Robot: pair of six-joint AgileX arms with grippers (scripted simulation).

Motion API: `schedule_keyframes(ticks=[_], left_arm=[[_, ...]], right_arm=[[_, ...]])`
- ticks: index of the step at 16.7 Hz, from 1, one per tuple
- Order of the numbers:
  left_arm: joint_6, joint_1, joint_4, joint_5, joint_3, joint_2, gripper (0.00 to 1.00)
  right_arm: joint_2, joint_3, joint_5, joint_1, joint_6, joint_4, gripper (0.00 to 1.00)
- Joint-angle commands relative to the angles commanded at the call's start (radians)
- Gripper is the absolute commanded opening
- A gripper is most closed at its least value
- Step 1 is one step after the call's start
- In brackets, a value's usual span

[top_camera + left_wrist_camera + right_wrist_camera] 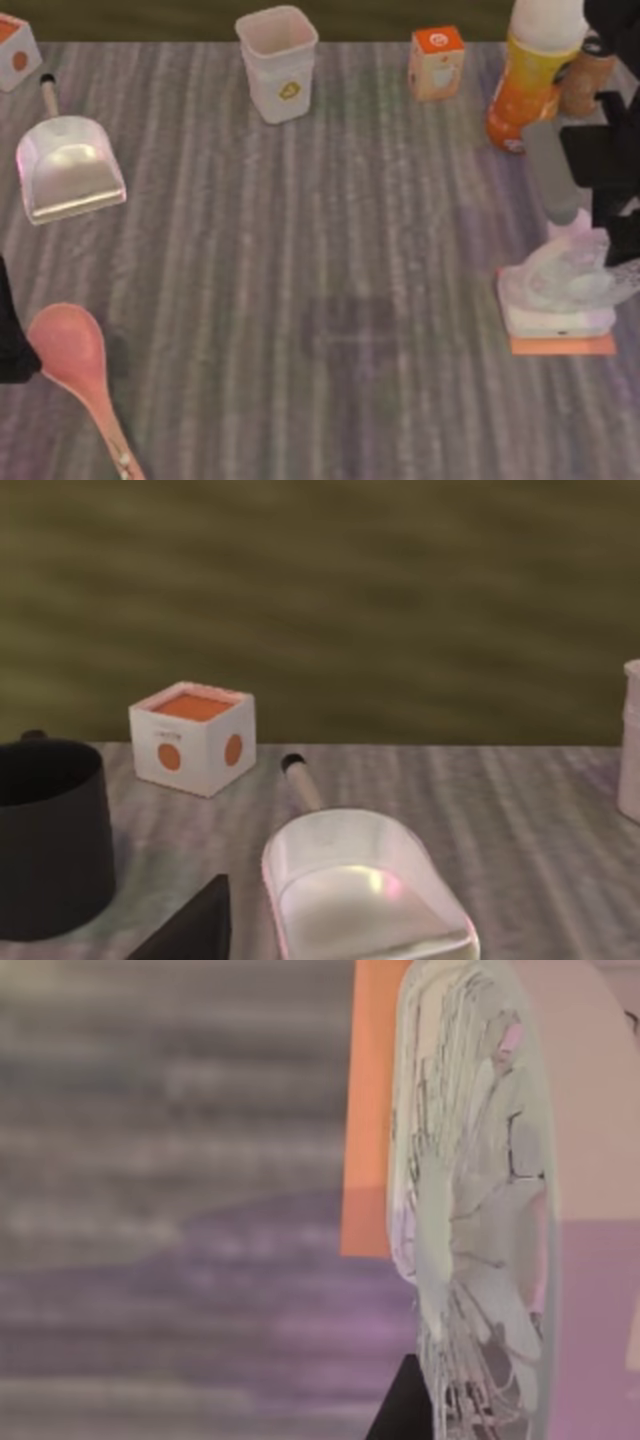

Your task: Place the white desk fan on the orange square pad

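Top view, white desk fan (560, 290) standing on the orange square pad (562, 346) at the table's right edge, right gripper (618, 235) just above the fan, its finger state impossible to tell, left arm parked at the left edge beside a pink spoon (75, 360).

On the grey striped table (300, 250): white dustpan (68, 170), pink spoon (75, 360), white bin (278, 62), orange-and-white carton (436, 62), second carton (15, 50), orange bottle (530, 70), black cup (45, 830).
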Motion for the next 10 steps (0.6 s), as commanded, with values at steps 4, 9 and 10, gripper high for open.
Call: schedule_keyframes(ticks=[4, 9, 10], left_arm=[[0.000, 0.000, 0.000, 0.000, 0.000, 0.000, 1.00], [0.000, 0.000, 0.000, 0.000, 0.000, 0.000, 1.00], [0.000, 0.000, 0.000, 0.000, 0.000, 0.000, 1.00]], right_arm=[[0.000, 0.000, 0.000, 0.000, 0.000, 0.000, 0.98], [0.000, 0.000, 0.000, 0.000, 0.000, 0.000, 1.00], [0.000, 0.000, 0.000, 0.000, 0.000, 0.000, 1.00]])
